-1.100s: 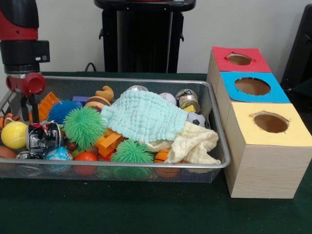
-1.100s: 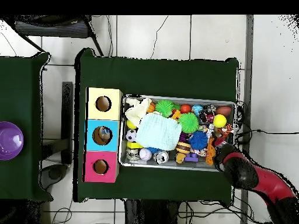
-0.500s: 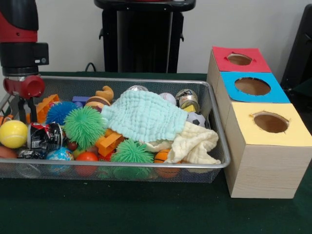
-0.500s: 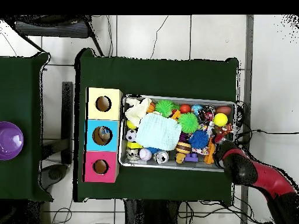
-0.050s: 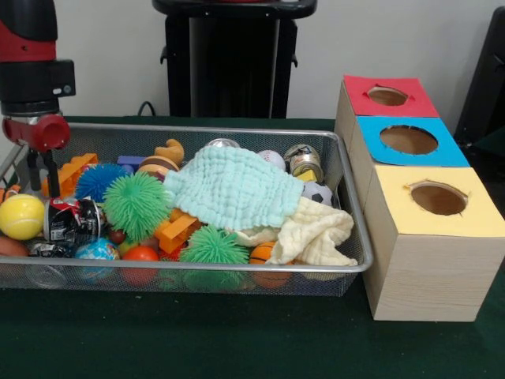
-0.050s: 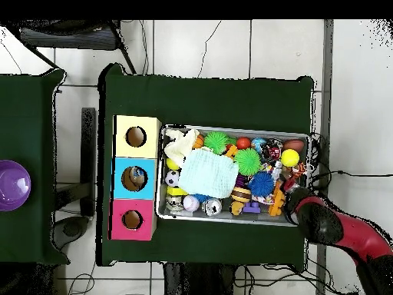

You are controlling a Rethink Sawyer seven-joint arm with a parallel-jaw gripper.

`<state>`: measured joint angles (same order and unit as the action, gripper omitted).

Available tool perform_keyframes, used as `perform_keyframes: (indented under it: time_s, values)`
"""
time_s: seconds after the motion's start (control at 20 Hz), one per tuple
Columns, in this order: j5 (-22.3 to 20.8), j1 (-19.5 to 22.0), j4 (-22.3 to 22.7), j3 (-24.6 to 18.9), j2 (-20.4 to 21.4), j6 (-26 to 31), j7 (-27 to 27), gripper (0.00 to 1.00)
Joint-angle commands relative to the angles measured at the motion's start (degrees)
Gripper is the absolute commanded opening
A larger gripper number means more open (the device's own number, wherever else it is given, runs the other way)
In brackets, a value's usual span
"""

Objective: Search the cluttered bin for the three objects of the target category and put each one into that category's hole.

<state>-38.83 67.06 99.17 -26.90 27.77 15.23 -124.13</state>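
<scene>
Gripper: gripper [image 5: 41, 172] hangs over the bin's left end from the red and black arm [image 5: 30, 71], two thin dark fingers [image 5: 52, 174] pointing down a narrow way apart, nothing between them, tips just above the dark crumpled can [image 5: 69, 222].
Bin: wire mesh bin [image 5: 237, 275] — its left rim sits close beside the fingers, with little free room on that side.
Left clutter: yellow ball [image 5: 21, 216] at the left wall, globe-print ball [image 5: 96, 250] against the front mesh, orange block [image 5: 73, 170] and blue spiky ball [image 5: 101, 179] behind the can.
Middle: green spiky ball [image 5: 136, 205], a second green spiky ball [image 5: 213, 246] nearer the front, and a mint cloth [image 5: 233, 188] draped over the heap.
Right end: cream cloth [image 5: 316, 234] spilling to the front right corner; soccer ball [image 5: 317, 193] and tin can [image 5: 304, 162] by the right wall.
Boxes: wooden boxes touching in a row just beside the bin — yellow hole [image 5: 438, 198] nearest, blue hole [image 5: 409, 140], red hole [image 5: 387, 95] farthest.
Target things: which items belong to the target category cannot be told.
Surface: dark green table [image 5: 197, 339], bare in front of the bin.
Room: pale tiled floor [image 6: 207, 46] around the table — a purple bowl [image 6: 12, 185] on a second green table [image 6: 31, 100] well apart.
</scene>
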Motion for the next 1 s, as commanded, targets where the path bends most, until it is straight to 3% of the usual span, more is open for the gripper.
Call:
perform_keyframes:
  time_s: [0.05,0.25,0.45,0.75,1.0]
  values:
    - [1.8,-1.1,4.8,1.8,4.3,14.1,7.2,1.0]
    - [3.4,-0.9,6.5,1.2,6.4,17.8,6.3,1.0]
    - [3.4,-0.6,8.1,1.3,7.0,17.9,4.4,1.0]
    - [1.1,-1.4,9.1,0.8,5.9,9.6,0.0,1.0]
    - [0.9,-1.4,7.3,0.2,6.9,7.7,0.0,1.0]
